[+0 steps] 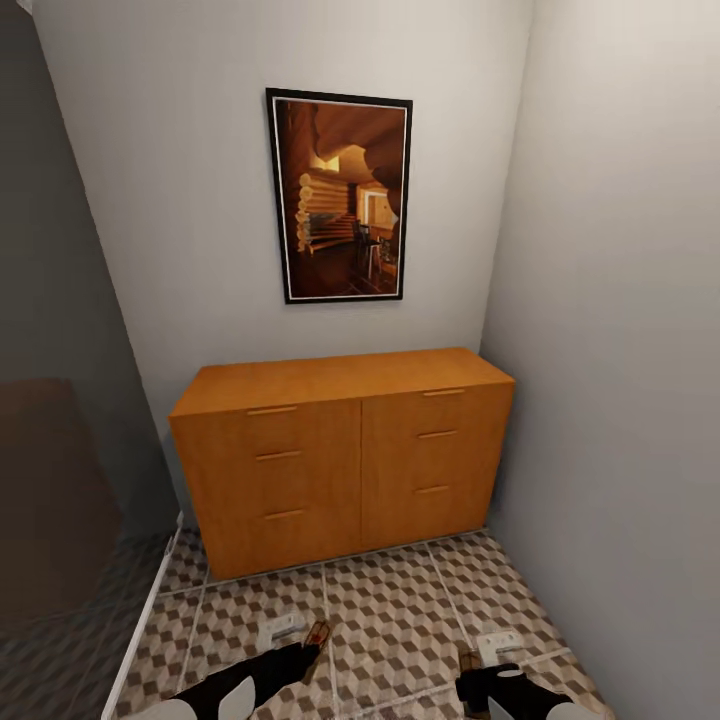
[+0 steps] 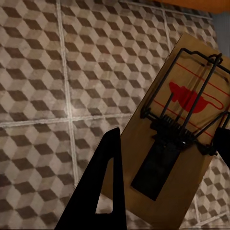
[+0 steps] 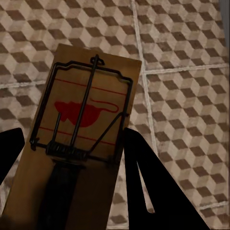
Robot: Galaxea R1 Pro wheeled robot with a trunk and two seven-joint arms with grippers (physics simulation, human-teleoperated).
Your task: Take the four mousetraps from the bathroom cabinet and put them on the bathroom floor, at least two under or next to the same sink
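The orange-brown cabinet stands against the far wall with all its drawers shut. My left gripper is shut on a mousetrap, a wooden slab with a wire bar and a red mark, held above the bathroom floor. A second mousetrap sits in my right gripper, which is shut on it over the cube-patterned tiles. In the head view the left gripper and right gripper hang low near the bottom edge. The bathroom sink is out of view.
Two small pale flat shapes show beside the grippers, too small to identify. A framed picture hangs above the cabinet. A grey wall closes the right side, and a dark door panel stands at the left.
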